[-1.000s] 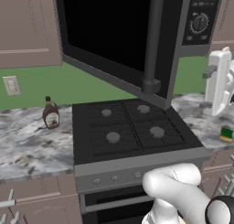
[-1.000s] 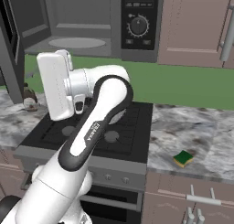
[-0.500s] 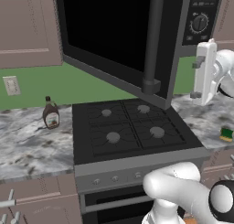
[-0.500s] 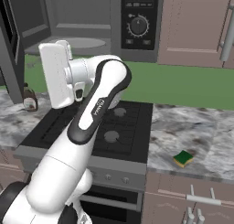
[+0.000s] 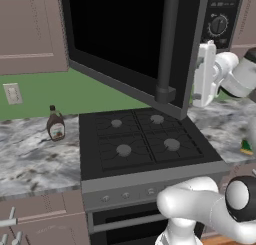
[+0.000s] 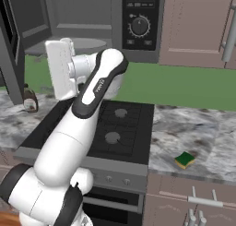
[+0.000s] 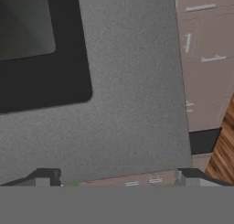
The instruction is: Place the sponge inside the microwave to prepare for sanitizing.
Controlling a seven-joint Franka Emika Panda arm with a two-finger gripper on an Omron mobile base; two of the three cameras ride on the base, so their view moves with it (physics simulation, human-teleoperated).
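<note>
Sponge (image 6: pixel 185 159), small and yellow with a green top, lies flat on the marbled grey counter (image 6: pixel 203 137), to the right of the black stove (image 6: pixel 115 128) and near the counter's front edge. From the left base camera it shows as a small green and yellow spot (image 5: pixel 246 147) at the far right of the counter. Nothing touches it, and it is well apart from my hand.

Above the stove hangs the microwave (image 6: pixel 92 22), its door (image 5: pixel 125 39) swung wide open. The door is dark grey with black glass and a long black handle (image 5: pixel 166 44) running down it. Inside is a grey cavity with a round plate (image 6: pixel 64 45). Its panel, with a dial (image 6: pixel 139 25) and buttons, sits to the right of the opening.

My gripper (image 7: pixel 118 176) is raised beside the open door, level with the microwave. My fingers (image 7: pixel 43 177) stand wide apart with nothing between them. Through my hand camera I see a grey speckled surface with a black glass panel, close in front of me.

A brown bottle (image 5: pixel 55 124) with a white label stands upright on the counter left of the stove.
</note>
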